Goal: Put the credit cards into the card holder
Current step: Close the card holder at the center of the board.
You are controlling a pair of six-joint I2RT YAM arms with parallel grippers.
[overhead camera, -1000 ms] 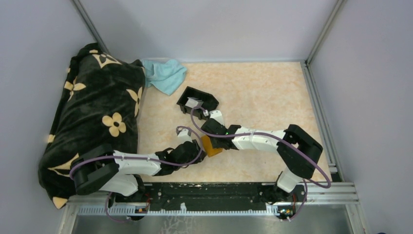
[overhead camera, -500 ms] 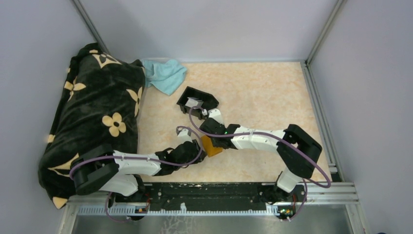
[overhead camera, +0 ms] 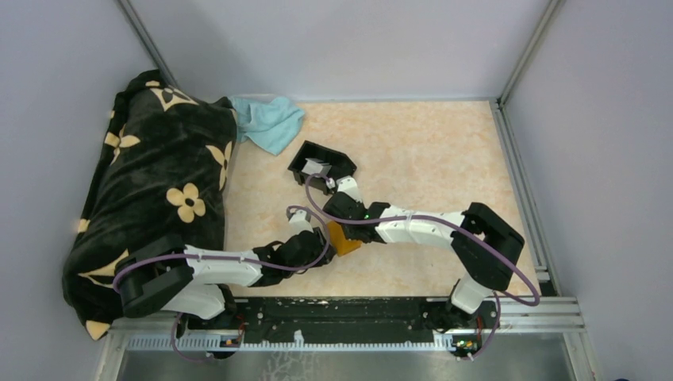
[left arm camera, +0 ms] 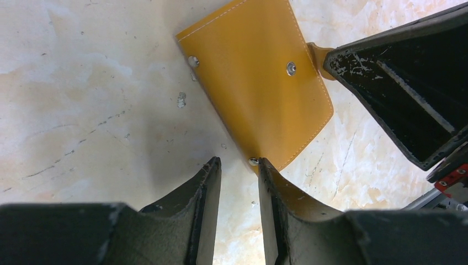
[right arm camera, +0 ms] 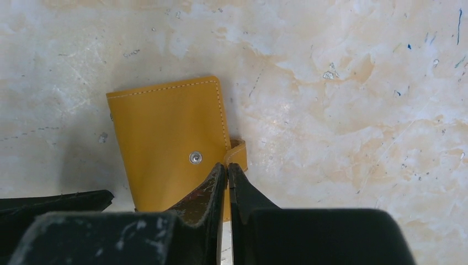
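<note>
A black blanket (overhead camera: 159, 182) with pale flowers lies heaped along the left edge of the table (overhead camera: 428, 151). A light blue cloth (overhead camera: 270, 123) sits at its far end, near the far left corner. The left gripper (left arm camera: 237, 167) extends from the near left, its jaws a little apart with bare tabletop showing between them. One fingertip (left arm camera: 265, 171) touches the nearest corner of the card holder (left arm camera: 259, 83), but the gripper grasps nothing. The card holder lies flat and folded shut, about midway between the left and right edges and closer to the near edge. Just beyond it, toward the far edge, stands a black tray (overhead camera: 337, 156) with pale credit cards (overhead camera: 317, 167) inside. The right gripper (right arm camera: 227, 170), extending from the right, is pinched tight on the holder's closure tab (right arm camera: 238, 149), just beside a snap stud (right arm camera: 195, 158)
</note>
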